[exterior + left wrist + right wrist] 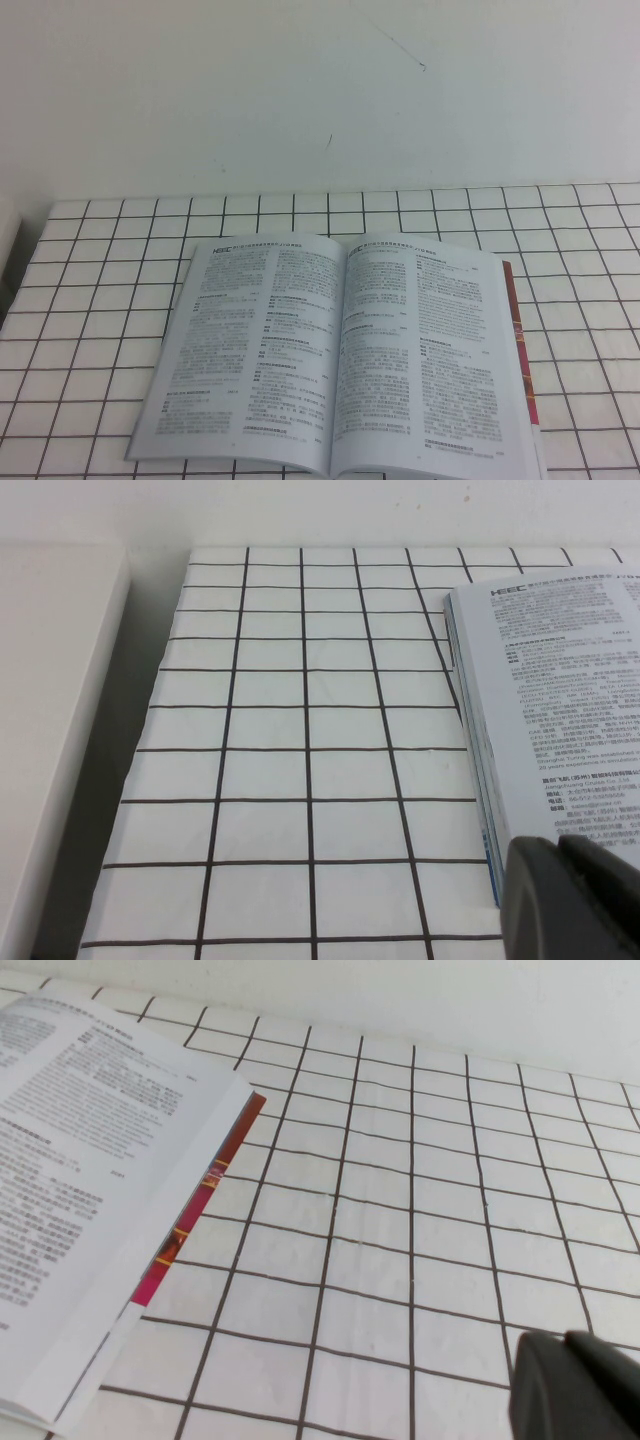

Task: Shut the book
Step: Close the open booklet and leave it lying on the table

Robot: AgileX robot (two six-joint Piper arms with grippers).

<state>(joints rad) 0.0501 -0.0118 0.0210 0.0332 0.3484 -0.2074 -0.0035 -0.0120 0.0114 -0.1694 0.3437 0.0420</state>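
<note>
The left gripper (572,900) is a dark corner just over the left page edge of the book (340,350); open or shut, I cannot tell. The book lies open mid-table on the checked cloth (100,300), looks light and floppy, and is probably best lifted at an outer edge. The high view shows neither gripper; the right gripper (575,1390), its state also hidden, sits apart from the red cover (205,1195)

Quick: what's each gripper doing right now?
Left gripper: by the book's left edge; state cannot be told.
Right gripper: over the table, right of the book; cannot be told.
</note>
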